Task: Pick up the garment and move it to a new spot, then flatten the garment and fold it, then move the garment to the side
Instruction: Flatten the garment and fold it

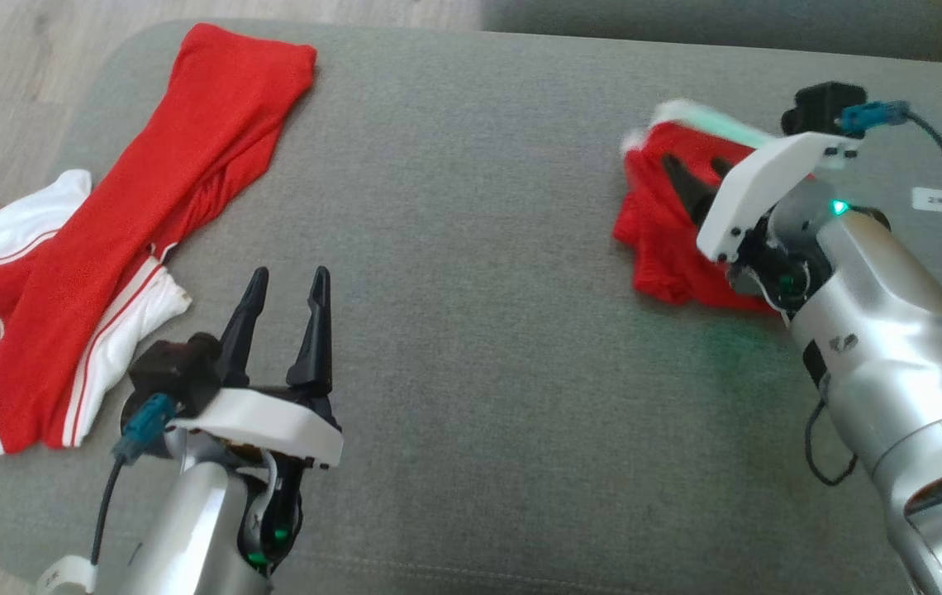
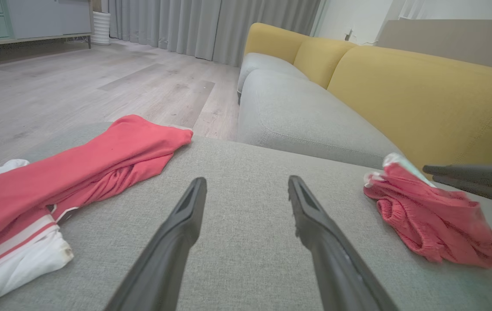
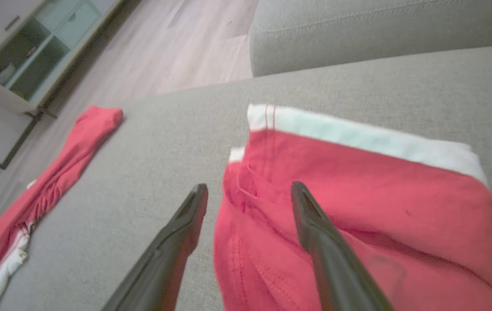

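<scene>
On the right side of the grey cushion [image 1: 479, 289] lies the folded red garment [image 1: 661, 248], a compact bundle with a white band along its far edge. The right gripper [image 1: 690, 161] hangs directly over it with its two dark fingers spread apart and nothing between them. In the right wrist view, one finger crosses the red cloth [image 3: 358, 194] while the other lies over the bare cushion just beside the bundle's edge. Whether the tips touch the fabric cannot be told. The left gripper [image 1: 291, 273] sits well apart from the garment, at the near left of the cushion, its fingers likewise parted and empty, pointing across plain grey fabric. From the left wrist view the bundle [image 2: 431, 220] rests off to the right, with the right gripper's fingers [image 2: 466, 172] reaching in just above it. A second, longer red and white garment [image 1: 149, 207] is stretched loosely along the cushion's left edge, close beside the left gripper. Beyond the cushion stand a sofa with a yellow back [image 2: 401, 86] and a wooden floor [image 2: 77, 86].
</scene>
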You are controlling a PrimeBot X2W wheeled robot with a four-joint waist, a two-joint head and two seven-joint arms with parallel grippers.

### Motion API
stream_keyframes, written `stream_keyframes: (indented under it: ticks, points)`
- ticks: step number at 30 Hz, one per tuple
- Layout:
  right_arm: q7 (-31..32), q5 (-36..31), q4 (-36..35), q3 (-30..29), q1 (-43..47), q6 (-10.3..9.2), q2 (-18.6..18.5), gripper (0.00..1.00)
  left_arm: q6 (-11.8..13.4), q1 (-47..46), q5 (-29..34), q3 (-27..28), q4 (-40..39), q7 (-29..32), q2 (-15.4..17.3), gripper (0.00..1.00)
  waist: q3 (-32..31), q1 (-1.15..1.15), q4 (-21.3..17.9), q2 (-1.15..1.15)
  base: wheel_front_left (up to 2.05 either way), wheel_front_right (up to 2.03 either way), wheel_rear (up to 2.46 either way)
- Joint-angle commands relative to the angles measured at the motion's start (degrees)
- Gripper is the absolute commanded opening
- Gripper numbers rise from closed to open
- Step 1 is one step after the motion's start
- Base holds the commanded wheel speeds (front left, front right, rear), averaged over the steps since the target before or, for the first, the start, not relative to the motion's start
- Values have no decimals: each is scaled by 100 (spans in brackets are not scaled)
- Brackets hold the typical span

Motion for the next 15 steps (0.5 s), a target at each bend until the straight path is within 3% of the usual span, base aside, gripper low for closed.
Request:
stream_keyframes:
  ticks: [1,6,10,15]
  points:
    - [-194,118,-250,5,-165,-4,73,100,-17,-254,62,229,-140,-29,22,100,-10,0,-52,0,0,0,0]
    - [-708,643,-794,-200,-92,-4,-110,100,-23,-210,60,275,-144,-29,-6,100,-59,0,-172,0,0,0,0]
    - [-1071,862,-1150,-324,85,-4,-592,100,-21,-103,62,342,-200,-29,-28,100,-131,0,-285,0,0,0,0]
    - [-1527,835,-1020,-534,385,-4,-1105,100,-46,-12,85,414,-299,-29,-61,100,-175,0,-371,0,0,0,0]
